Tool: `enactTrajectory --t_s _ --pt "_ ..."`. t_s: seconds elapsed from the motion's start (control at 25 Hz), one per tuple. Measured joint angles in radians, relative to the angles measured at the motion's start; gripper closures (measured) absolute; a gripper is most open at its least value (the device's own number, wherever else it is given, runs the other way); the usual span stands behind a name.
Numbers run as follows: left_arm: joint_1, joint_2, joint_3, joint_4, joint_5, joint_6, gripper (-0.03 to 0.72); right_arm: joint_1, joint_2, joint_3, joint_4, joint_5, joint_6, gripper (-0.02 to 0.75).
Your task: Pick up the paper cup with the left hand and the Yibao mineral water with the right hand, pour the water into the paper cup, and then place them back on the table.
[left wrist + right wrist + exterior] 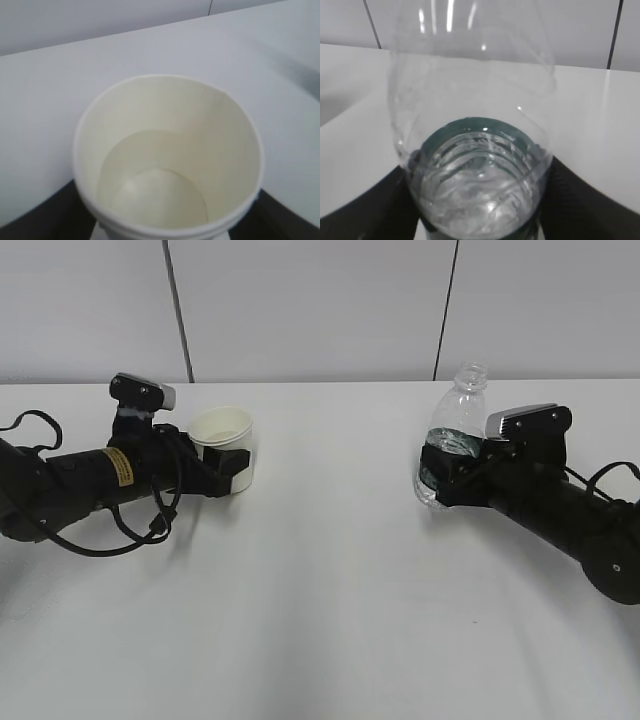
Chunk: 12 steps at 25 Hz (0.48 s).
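Observation:
The paper cup (222, 432) stands upright at the left, and my left gripper (228, 465) is shut around its lower wall. In the left wrist view the cup (167, 125) fills the frame from above. A curved line on its inner wall looks like a shallow layer of water. The left gripper (167, 222) shows only as black fingers (45, 215) at both bottom corners. The Yibao mineral water bottle (455, 425) stands upright and capless at the right, partly filled. My right gripper (445, 478) is shut on its labelled middle. In the right wrist view the bottle (475, 150) sits between the right gripper's (477, 212) fingers (592, 200).
The white table (320, 590) stretches between the two arms. A pale panelled wall stands behind its far edge. Loose black cables (150, 525) hang from the left arm onto the tabletop.

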Motion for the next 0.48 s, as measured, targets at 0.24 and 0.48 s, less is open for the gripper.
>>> enactTrajectory --t_s 0.24,0.48 --pt "0.000 0.000 0.000 0.000 0.000 0.000 0.237 0.000 0.010 -0.002 0.004 -0.025 -0.004 0.266" --pt "0.000 0.000 0.000 0.001 0.008 0.000 0.188 0.000 0.012 -0.002 0.004 -0.025 -0.005 0.246"
